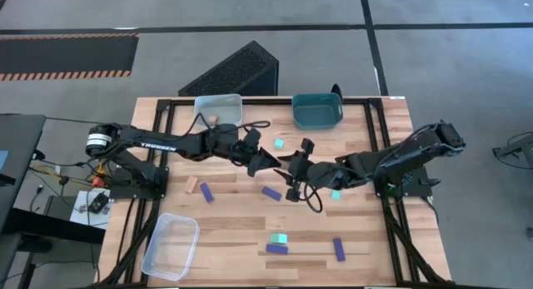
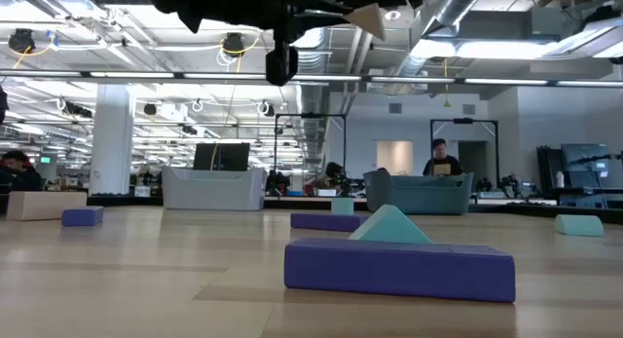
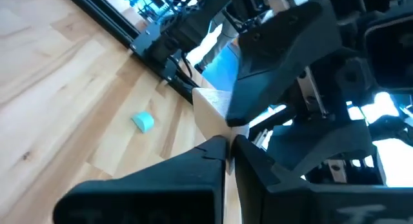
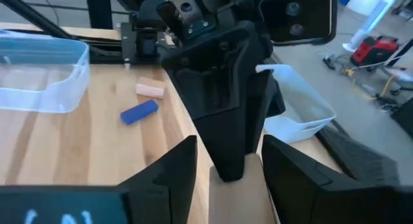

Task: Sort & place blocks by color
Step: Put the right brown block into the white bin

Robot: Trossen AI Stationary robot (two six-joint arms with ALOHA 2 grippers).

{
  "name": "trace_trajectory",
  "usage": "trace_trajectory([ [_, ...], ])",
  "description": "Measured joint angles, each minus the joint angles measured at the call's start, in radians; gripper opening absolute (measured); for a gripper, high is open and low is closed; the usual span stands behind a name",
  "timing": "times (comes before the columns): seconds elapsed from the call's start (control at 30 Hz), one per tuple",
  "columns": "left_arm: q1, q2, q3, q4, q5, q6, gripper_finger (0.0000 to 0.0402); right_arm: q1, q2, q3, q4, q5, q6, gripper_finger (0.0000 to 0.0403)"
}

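A tan wood block is held high over the table's middle; it also shows in the low view. My left gripper comes from the table's left and is shut on it. My right gripper comes from the right, and its open fingers stand on either side of the same block. Blue bars, teal blocks and another tan block lie loose on the table. My left gripper pinches the tan block by one end between its two fingertips. The block sticks out past the tips toward my right gripper, lifted clear of the table. My right gripper's fingers flank the block's other end; I cannot tell whether they touch it.
A pale bin with a tan block inside and a teal bin stand at the far edge. A clear bin stands near left. A blue bar and a teal wedge lie near the front, another bar to their right.
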Motion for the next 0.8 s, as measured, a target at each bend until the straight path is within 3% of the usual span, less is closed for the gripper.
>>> trace_trajectory([
  [0.23,0.092,-0.001,0.0,-0.049,0.018,0.006,0.0,-0.075,-0.093,-0.001,0.085,-0.003,-0.133,0.019],
  [0.4,0.204,-0.002,0.001,-0.094,0.046,0.034,0.0,-0.187,-0.179,-0.001,0.035,0.003,-0.205,0.0193],
  [0.67,0.402,-0.03,0.001,-0.464,0.048,0.153,0.0,-0.442,-0.252,-0.001,-0.09,-0.007,-0.21,0.019],
  [0.8,0.49,-0.083,0.0,-0.599,0.014,0.213,0.0,-0.56,-0.253,-0.001,-0.139,-0.12,-0.2,0.0191],
])
